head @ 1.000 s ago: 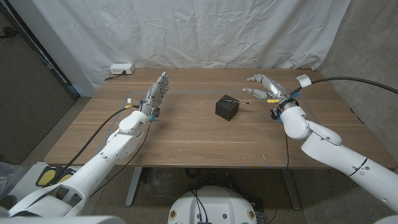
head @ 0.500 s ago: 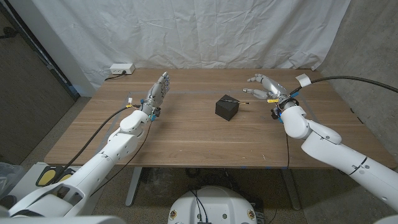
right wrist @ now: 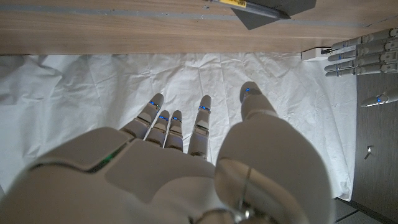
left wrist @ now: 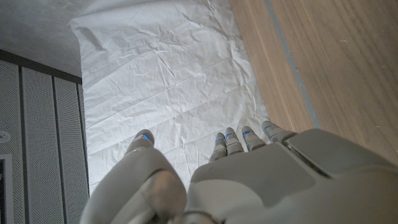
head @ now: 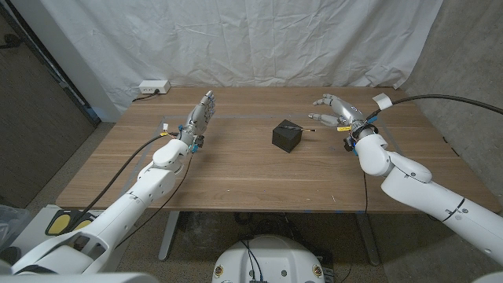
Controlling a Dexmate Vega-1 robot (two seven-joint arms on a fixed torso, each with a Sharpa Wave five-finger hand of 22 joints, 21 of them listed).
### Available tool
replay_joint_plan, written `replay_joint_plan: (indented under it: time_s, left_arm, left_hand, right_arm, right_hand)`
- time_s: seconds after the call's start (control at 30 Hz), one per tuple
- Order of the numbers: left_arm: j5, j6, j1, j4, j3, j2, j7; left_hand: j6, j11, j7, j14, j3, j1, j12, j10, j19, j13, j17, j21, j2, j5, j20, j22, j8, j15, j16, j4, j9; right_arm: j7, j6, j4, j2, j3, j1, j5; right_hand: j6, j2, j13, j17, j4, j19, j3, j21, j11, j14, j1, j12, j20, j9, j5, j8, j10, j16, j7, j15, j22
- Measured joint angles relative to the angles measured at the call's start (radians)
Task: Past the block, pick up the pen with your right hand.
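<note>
A small black block (head: 286, 137) stands at the middle of the wooden table (head: 236, 169). A thin dark pen (head: 299, 126) with a yellowish end lies across the top of the block, angled toward my right hand (head: 335, 111). That hand hovers a short way to the right of the pen, fingers spread and holding nothing. In the right wrist view the pen (right wrist: 247, 6) and the block (right wrist: 277, 11) lie beyond my right hand (right wrist: 180, 162). My left hand (head: 199, 118) stands at the table's left, fingers straight and apart, nothing in it; the left wrist view shows it (left wrist: 249, 174) from behind.
A white power strip (head: 153, 87) sits at the table's far left corner. A white sheet (head: 259, 39) hangs behind the table. Thin tape lines (head: 236, 115) cross the far part of the tabletop.
</note>
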Motion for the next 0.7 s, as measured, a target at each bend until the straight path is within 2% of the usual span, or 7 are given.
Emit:
replay_joint_plan:
  time_s: [0.7]
  left_arm:
    - [0.002, 0.000, 0.010, -0.016, 0.002, 0.000, 0.006]
  left_hand:
    - [0.000, 0.000, 0.000, 0.000, -0.008, 0.000, 0.000, 0.000, 0.000, 0.000, 0.000, 0.000, 0.000, 0.000, 0.000, 0.000, 0.000, 0.000, 0.000, 0.000, 0.000]
  right_arm:
    - [0.015, -0.064, -0.024, -0.010, -0.042, -0.001, -0.087]
  right_hand:
    - [0.000, -0.006, 0.000, 0.000, -0.007, 0.000, 0.007, -0.012, -0.012, -0.007, 0.025, 0.006, 0.000, 0.008, 0.009, 0.000, -0.012, 0.000, 0.000, 0.007, 0.000]
